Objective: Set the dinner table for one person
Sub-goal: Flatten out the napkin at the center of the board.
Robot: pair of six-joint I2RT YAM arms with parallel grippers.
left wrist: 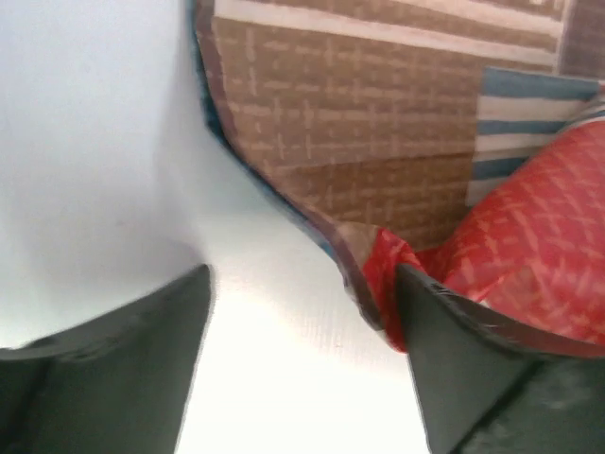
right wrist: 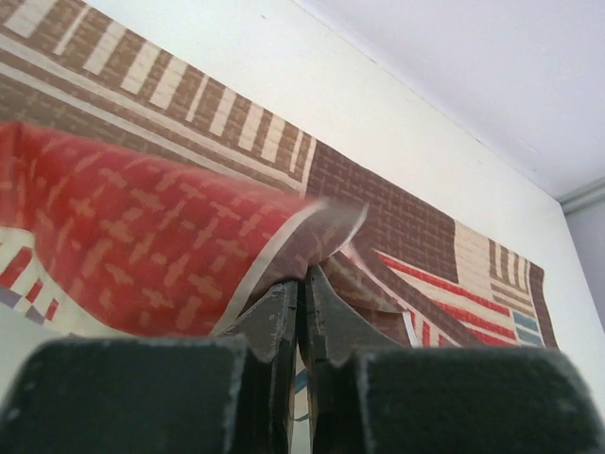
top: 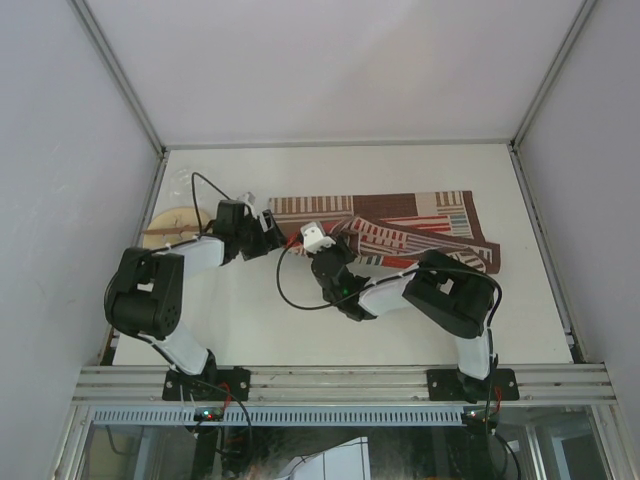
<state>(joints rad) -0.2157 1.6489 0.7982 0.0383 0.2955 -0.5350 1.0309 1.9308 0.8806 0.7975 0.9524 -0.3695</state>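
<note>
The dinner table (top: 400,170) is a white tabletop with aluminium rails. A red, brown and blue striped placemat (top: 410,215) lies on it at centre right, rumpled and folded over on its near left part. My right gripper (top: 322,248) is shut on a raised fold of the placemat (right wrist: 123,236); in the right wrist view the gripper (right wrist: 302,274) pinches the cloth between its tips. My left gripper (top: 268,228) is open and empty at the placemat's left edge. In the left wrist view the gripper (left wrist: 302,274) straddles bare table (left wrist: 95,142), with the placemat's corner (left wrist: 378,142) touching the right finger (left wrist: 444,340).
A round wooden plate (top: 172,225) lies at the table's left edge, beside the left arm, with something clear (top: 180,186) just behind it. Grey walls close in the table at the back and both sides.
</note>
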